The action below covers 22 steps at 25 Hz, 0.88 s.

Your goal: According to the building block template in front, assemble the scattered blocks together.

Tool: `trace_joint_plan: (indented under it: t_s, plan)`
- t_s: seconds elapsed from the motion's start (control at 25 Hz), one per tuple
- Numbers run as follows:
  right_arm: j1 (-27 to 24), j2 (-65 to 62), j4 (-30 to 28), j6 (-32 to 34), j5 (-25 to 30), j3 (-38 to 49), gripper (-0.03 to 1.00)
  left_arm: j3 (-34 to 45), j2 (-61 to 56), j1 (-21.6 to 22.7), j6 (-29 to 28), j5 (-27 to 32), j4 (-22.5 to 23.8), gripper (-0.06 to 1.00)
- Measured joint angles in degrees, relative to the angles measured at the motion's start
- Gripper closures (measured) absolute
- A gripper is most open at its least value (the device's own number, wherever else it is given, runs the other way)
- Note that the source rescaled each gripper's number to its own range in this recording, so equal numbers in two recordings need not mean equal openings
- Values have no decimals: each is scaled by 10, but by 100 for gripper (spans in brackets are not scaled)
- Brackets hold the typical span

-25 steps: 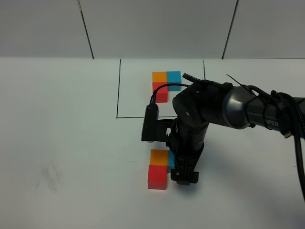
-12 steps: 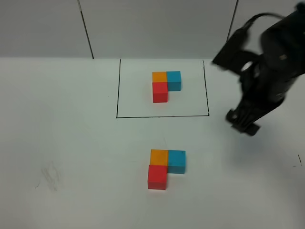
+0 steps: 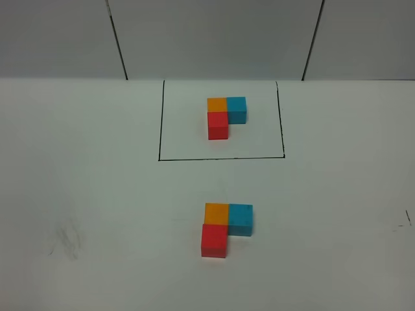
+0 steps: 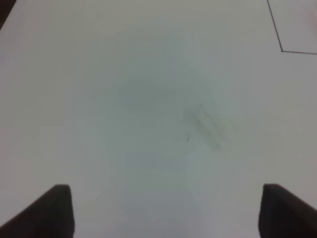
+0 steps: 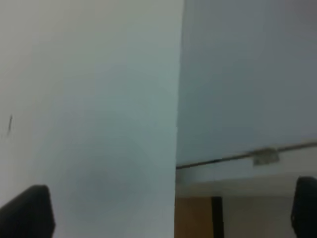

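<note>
Presently: three scattered blocks (image 3: pixel 225 227) joined near the building block template (image 3: pixel 222 119), itself three cubes. Two grippers, left gripper (image 4: pixel 163 210) and right gripper (image 5: pixel 173 210), seemingly open, empty.

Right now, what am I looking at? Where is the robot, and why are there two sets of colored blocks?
These are three cameras on a robot with two arms. One camera looks down from high up at a white table. The two arms are out of that picture. The other two cameras ride on the arms' wrists. The dark tips at the picture edges belong to the left gripper and the right gripper. Both are open and hold nothing. Inside the black lines sits the building block template, an L of orange, blue and red cubes. In front of it the scattered blocks now make the same L.
</note>
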Motion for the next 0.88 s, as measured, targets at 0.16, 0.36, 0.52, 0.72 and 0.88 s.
trace_joint_plan:
  t_s: [0.16, 0.36, 0.52, 0.72, 0.88]
  plan:
    - [-4, -172, 29, 28, 7, 91, 0, 0, 0, 0, 0, 0, 0, 29]
    - [-4, -332, 89, 68, 9, 184, 0, 0, 0, 0, 0, 0, 0, 29]
    - [-4, -410, 133, 77, 9, 253, 0, 0, 0, 0, 0, 0, 0, 29]
    - [21, -461, 181, 79, 7, 331, 1, 0, 0, 0, 0, 0, 0, 29]
    - [44, -467, 206, 80, -2, 362, 2, 0, 0, 0, 0, 0, 0, 29]
